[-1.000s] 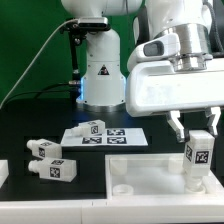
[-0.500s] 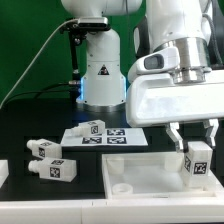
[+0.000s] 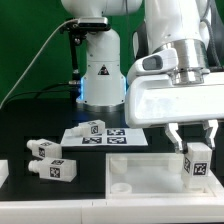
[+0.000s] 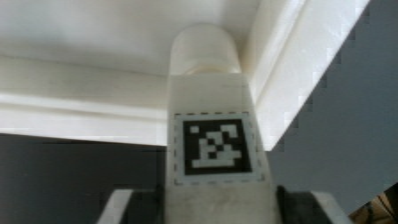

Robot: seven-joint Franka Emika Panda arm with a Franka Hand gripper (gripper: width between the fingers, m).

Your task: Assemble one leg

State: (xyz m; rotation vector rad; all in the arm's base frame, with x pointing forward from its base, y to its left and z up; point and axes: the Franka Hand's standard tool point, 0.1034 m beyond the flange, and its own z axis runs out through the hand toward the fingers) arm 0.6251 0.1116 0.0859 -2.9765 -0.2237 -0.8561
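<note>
Your gripper (image 3: 194, 140) jaws squeeze leg (image 3: 198, 166), upright on tray (image 3: 140, 162) corner. Leg looks set in hole. Left for you: twist tight, let go.

Exterior wide, wrist close on leg (image 4: 214, 95)
</note>
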